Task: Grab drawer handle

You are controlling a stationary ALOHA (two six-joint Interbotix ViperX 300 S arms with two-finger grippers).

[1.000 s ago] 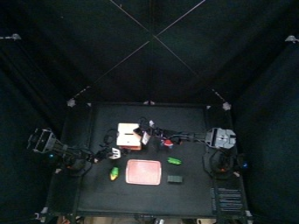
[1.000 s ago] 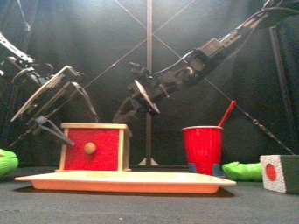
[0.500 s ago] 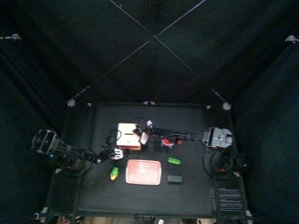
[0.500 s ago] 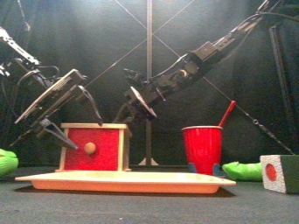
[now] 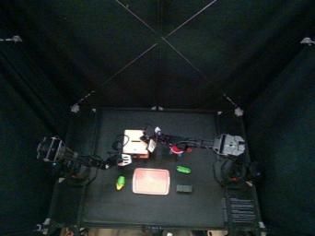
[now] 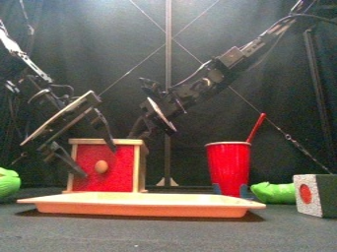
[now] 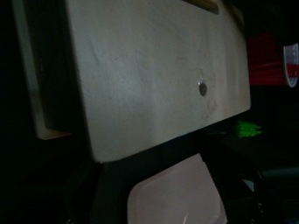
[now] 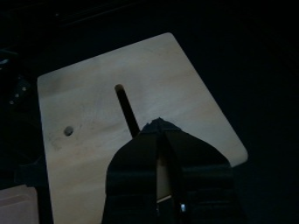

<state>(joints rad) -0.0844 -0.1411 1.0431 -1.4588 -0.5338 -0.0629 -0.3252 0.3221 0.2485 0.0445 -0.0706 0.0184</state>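
Observation:
The drawer [image 6: 105, 165] is a small cream box with a red front and a round knob handle [image 6: 101, 166]. It stands behind the pink tray [image 6: 138, 204]. In the top view the drawer [image 5: 133, 141] is left of the table's middle. My left gripper [image 6: 59, 160] hangs open low at the drawer's front. Its wrist view shows the cream top close up. My right gripper [image 6: 154, 111] is shut and empty. It hovers above the drawer's top [image 8: 105, 105], which has a slot and a hole. Neither gripper touches the knob.
A red cup [image 6: 228, 165] with a straw stands right of the drawer. Green objects lie at the far left [image 6: 7, 182] and right [image 6: 277, 191]. A pale block [image 6: 313, 194] with a red dot sits at the front right.
My left arm has shifted a little, and its gripper has dropped slightly in front of the drawer. My right gripper stays about where it was above the drawer.

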